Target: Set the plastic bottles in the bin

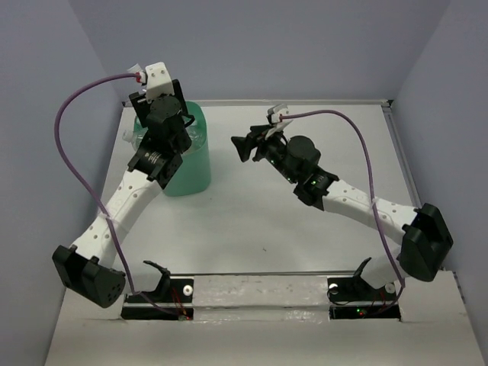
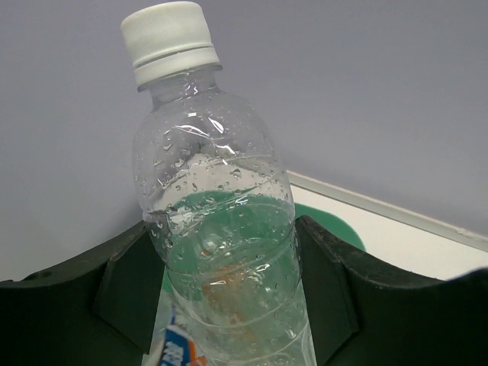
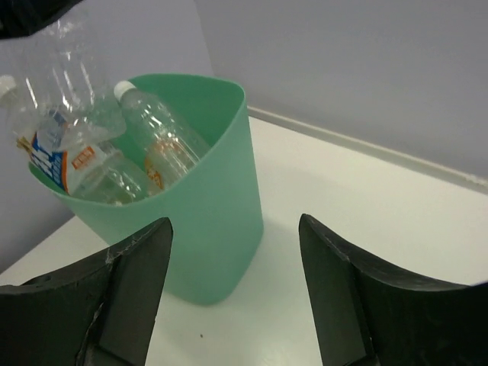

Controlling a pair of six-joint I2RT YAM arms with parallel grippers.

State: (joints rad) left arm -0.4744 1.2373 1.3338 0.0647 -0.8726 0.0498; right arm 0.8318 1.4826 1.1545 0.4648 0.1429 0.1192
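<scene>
The mint-green bin (image 1: 192,166) stands at the back left of the table. My left gripper (image 1: 166,126) is over its rim, shut on a clear plastic bottle (image 2: 217,229) with a white cap and no label; both fingers (image 2: 324,282) press its sides. The right wrist view shows that bottle (image 3: 70,65) hanging over the bin (image 3: 210,198). Inside the bin lie a clear bottle with an orange label (image 3: 164,141) and a clear one with a blue-white label (image 3: 84,168). My right gripper (image 1: 242,146) is open and empty, just right of the bin.
The white table (image 1: 305,221) is walled in by blue-grey panels at the back and sides. A raised strip (image 1: 305,103) runs along its far edge. The arm bases sit at the near edge.
</scene>
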